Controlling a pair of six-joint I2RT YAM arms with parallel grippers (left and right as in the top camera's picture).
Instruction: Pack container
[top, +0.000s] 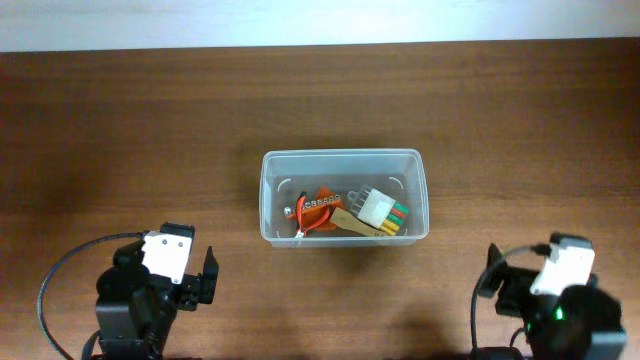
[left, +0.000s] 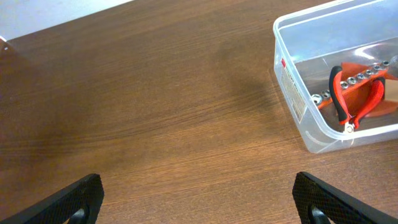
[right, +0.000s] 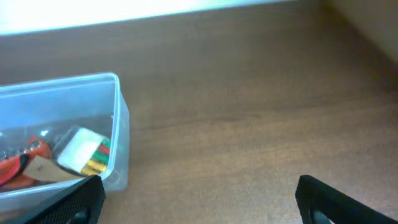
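The clear plastic container (top: 343, 160) stands in the middle of the brown table. Inside lie red-handled pliers (top: 301, 216), an orange socket holder (top: 325, 205), and a white block with coloured bits (top: 382, 212). The container shows at the right of the left wrist view (left: 292, 81) with the pliers (left: 341, 99), and at the left of the right wrist view (right: 121, 118). My left gripper (left: 198, 199) is open and empty, near the table's front left (top: 205, 278). My right gripper (right: 200, 198) is open and empty, at the front right (top: 490, 280).
The brown wooden table (top: 120, 130) reaches a white wall strip at the back. Black cables loop by each arm base at the front edge.
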